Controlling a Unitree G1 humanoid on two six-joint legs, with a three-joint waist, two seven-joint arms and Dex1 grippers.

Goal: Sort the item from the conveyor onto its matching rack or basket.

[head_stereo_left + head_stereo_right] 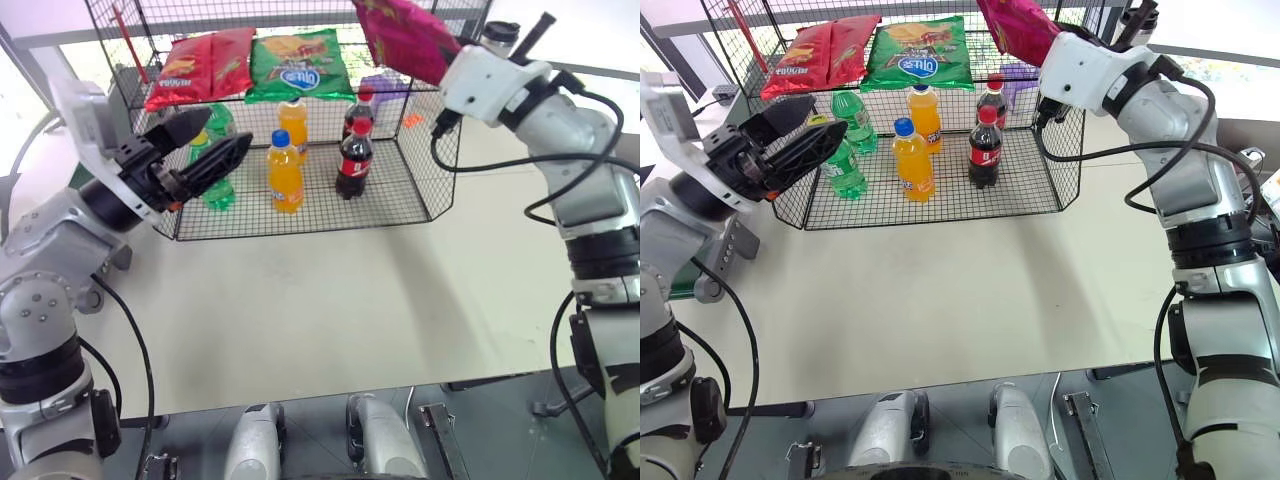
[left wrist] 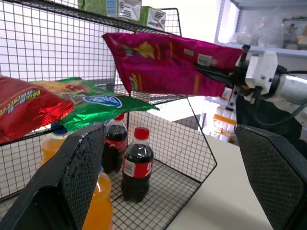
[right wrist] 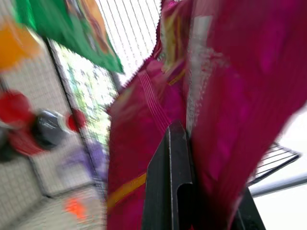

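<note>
The right end effector (image 2: 225, 79) pinches a glossy, crinkled magenta bag (image 2: 168, 62) by one edge, holding it in the air at the upper tier of the black wire-mesh rack (image 1: 420, 190). The left end effector (image 1: 205, 150) gapes wide, its flat, textured black fingers empty. Red (image 1: 200, 65) and green (image 1: 298, 65) foil bags lie on the upper tier; plastic bottles (image 1: 285, 175) stand below on the rack's mesh floor.

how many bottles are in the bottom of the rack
6: two green at the left, two orange in the middle, two cola at the right. More may be hidden behind.
</note>
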